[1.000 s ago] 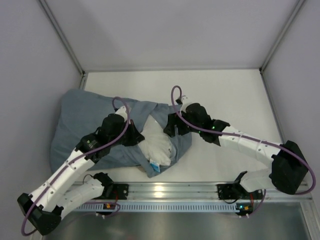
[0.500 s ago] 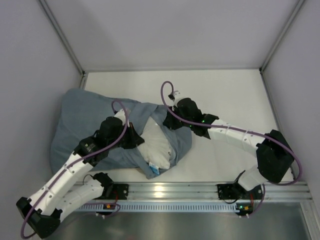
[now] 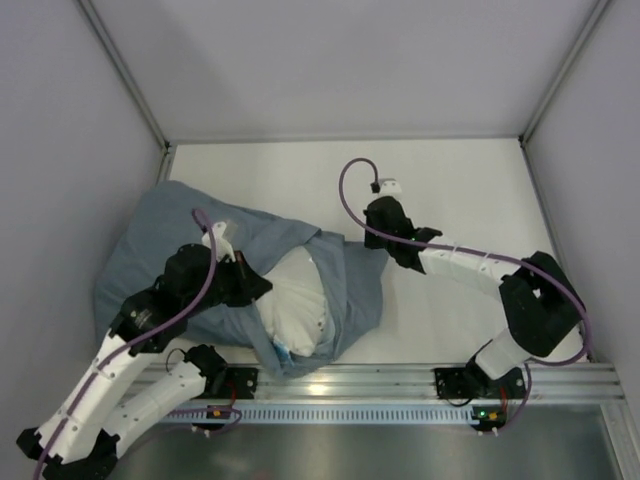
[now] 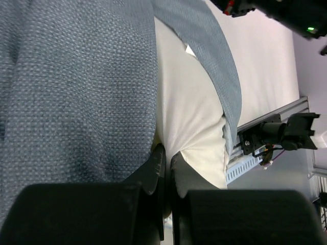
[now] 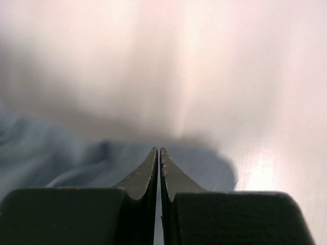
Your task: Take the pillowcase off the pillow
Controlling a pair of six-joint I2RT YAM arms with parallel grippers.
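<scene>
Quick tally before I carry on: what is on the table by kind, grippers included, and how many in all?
Pillowcase, blue-grey: 1
Pillow, white: 1
Grippers: 2, the left gripper and the right gripper
Total: 4

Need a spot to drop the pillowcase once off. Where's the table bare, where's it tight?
Bare table: the far strip along the back wall and the right corner beyond the right arm; also the wedge between that arm and the front rail. Crowded: left half, under pillowcase, pillow and left arm.
</scene>
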